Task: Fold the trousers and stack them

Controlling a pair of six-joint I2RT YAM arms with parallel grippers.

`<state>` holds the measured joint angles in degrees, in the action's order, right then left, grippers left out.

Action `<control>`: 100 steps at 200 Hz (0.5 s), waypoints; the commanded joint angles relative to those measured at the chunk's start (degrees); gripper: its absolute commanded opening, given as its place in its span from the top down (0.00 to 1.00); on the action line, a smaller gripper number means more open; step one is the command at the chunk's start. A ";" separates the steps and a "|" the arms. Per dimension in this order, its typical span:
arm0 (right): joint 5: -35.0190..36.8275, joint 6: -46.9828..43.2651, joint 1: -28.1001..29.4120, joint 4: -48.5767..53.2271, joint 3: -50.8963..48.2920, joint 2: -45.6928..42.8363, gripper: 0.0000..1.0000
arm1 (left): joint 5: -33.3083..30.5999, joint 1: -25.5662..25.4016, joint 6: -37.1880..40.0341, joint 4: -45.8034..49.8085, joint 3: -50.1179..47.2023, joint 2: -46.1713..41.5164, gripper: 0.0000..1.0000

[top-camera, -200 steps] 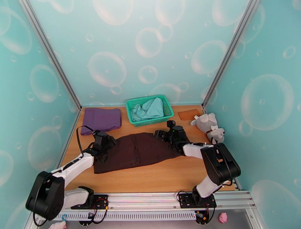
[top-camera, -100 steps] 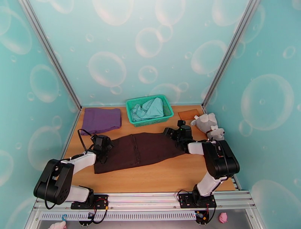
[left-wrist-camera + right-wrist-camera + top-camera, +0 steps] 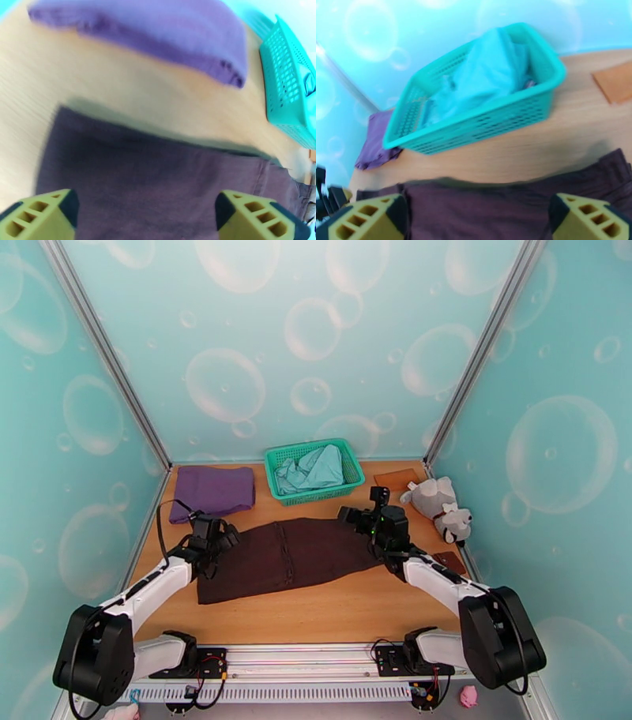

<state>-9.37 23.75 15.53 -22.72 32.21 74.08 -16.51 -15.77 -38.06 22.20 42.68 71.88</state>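
Trousers: dark brown trousers (image 3: pixel 288 556) lie flat across the middle of the counter (image 3: pixel 340 607), a long band running from the left side toward the far right, not yet folded across their length.
Fold in hand: you appear to be between grasps, so the next move is probably a fresh pinch at each end for a fold across the length.
Doing it well: take every layer at the corners, not the top one alone. Lift both ends evenly, carry one end over the other, and line up the edges before you let go. This soft fabric will likely drag and wrinkle if one arm leads.
Left gripper: your left gripper (image 3: pixel 146 205) is spread wide and empty, low over the trousers' left end. The cloth lies under and between its fingers; whether they touch it cannot be told.
Right gripper: your right gripper (image 3: pixel 478 213) is likewise spread and empty, over the far edge of the right end, aimed toward the basket.
Purple cloth: the folded purple cloth (image 3: pixel 213 491) lies just beyond the left end, apart from the trousers. It may be the stacking spot.
Basket: the green mesh basket (image 3: pixel 316 494), holding a pale teal garment (image 3: pixel 316 465), stands beyond the trousers' middle; keep lifted cloth off it.
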 commanded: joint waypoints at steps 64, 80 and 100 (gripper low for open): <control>-8.93 -0.02 4.12 -7.71 -8.36 0.17 0.01 | -1.46 8.24 -6.00 17.22 -3.37 -1.51 0.06; -9.95 0.67 3.81 -8.22 -8.52 -0.02 0.01 | 3.52 9.20 -8.11 16.15 -4.72 -2.44 0.18; -10.99 0.86 3.50 -7.50 -7.95 0.87 0.01 | 5.19 9.93 -8.76 13.97 -7.00 -0.79 0.20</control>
<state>-18.41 23.92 19.40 -28.86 23.14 74.98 -15.73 -6.70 -43.55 37.06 37.82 70.46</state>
